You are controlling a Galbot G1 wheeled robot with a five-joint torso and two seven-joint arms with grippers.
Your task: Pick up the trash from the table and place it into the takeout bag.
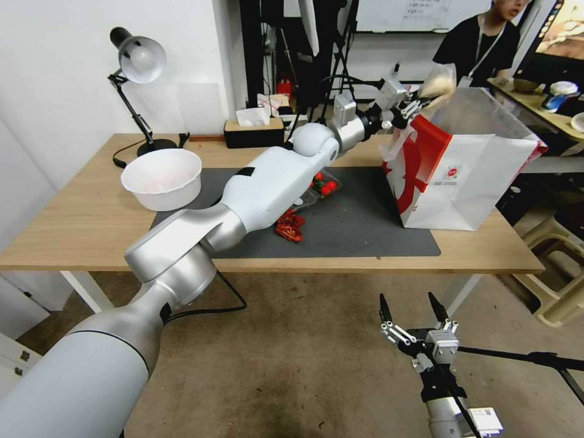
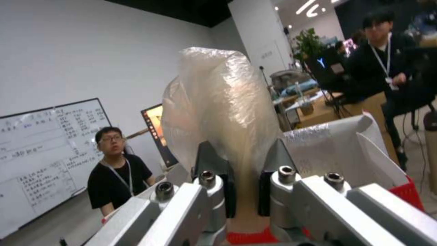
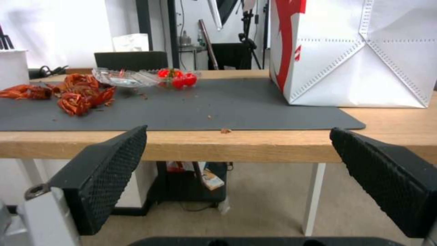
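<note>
Light-wood table, grey mat, takeout bag at right end. Left gripper above bag mouth, clamped on crumpled clear plastic wrap. Right gripper parked low before table, jaws spread wide.

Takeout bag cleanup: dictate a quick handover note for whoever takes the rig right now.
Left pincer: shut on a crumpled clear plastic wrapper, held above the open top of the takeout bag; not released.
Right pincer: open, empty, low in front of the table.
Bag stands upright at the mat's right end.
Left on the mat: red food scraps and a clear tray with red pieces. White bowl sits at the left.
</note>
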